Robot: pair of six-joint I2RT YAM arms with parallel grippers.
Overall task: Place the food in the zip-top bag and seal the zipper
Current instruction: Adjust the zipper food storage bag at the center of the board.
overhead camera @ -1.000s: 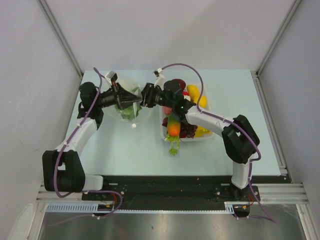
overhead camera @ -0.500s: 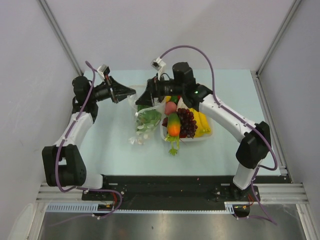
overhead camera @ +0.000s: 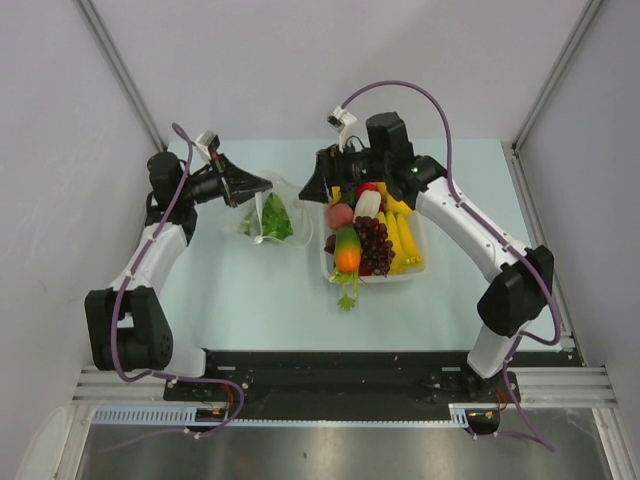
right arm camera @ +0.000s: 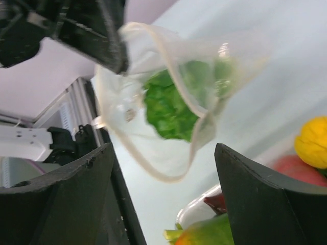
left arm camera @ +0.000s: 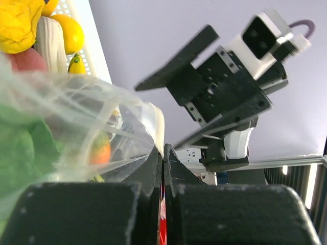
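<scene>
Lettuce (right arm camera: 168, 104) sits inside the bag (right arm camera: 120, 109) that your left hand (overhead camera: 268, 186) pinches, and your right hand (overhead camera: 312, 187) is spread wide nearby.

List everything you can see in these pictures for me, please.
table: one, pale blue-green, under everything
zip-top bag: one, clear, left of the tray
lettuce: one, green, inside the bag
tray: one, white, centre-right
papaya: one, green and orange, tray's left side
grapes: one bunch, purple, tray's middle
yellow fruits: several, yellow, tray's right side
red-pink fruit: at least one, tray's far left
left gripper: black, shut on the bag's rim
right gripper: black, open, beside the bag
</scene>
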